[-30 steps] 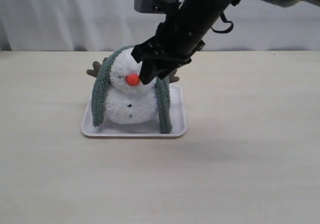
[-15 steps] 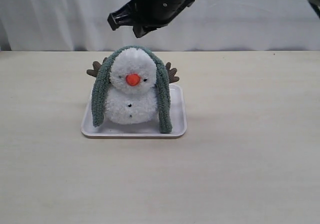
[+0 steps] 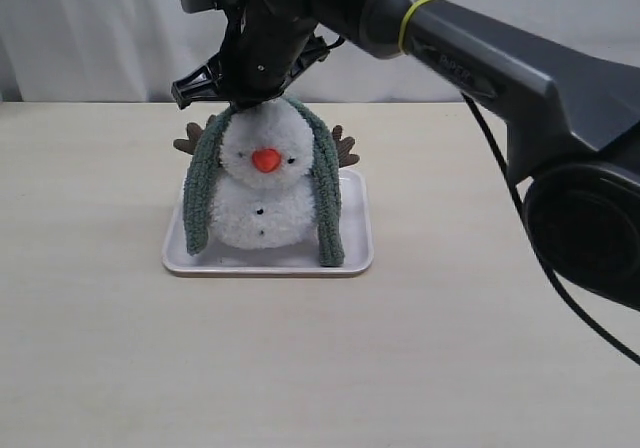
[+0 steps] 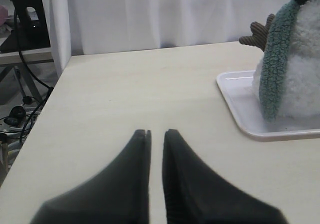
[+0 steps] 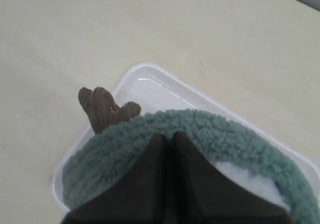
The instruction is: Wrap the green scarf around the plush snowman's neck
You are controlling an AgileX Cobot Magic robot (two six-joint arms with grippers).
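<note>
exterior view: the plush snowman sits upright on a white tray on the pale table, orange nose facing the camera. the green scarf lies over the crown of the head. it hangs down both sides of the body, and both ends reach the tray floor. it does not lie in the snowman's neck; that crease shows bare white at the front. brown stick arms poke out behind the scarf on each side.

your right gripper reaches in from the right on a long dark arm and sits at the top of the head, on the arch of the scarf. right wrist view: the two fingers are pressed together with only a dark seam between them, and their tips rest against the scarf's pile at the highest part of the arch. whether any pile is nipped between the tips, you cannot tell from here. one stick arm and a corner of the tray show past the scarf.

left wrist view: your left gripper hangs over bare table, well apart from the tray. its fingers are drawn together with only a thin slit between them and nothing in it. the snowman, one hanging length of scarf and the near tray rim sit at the edge of this picture, in front of a white curtain.
</note>
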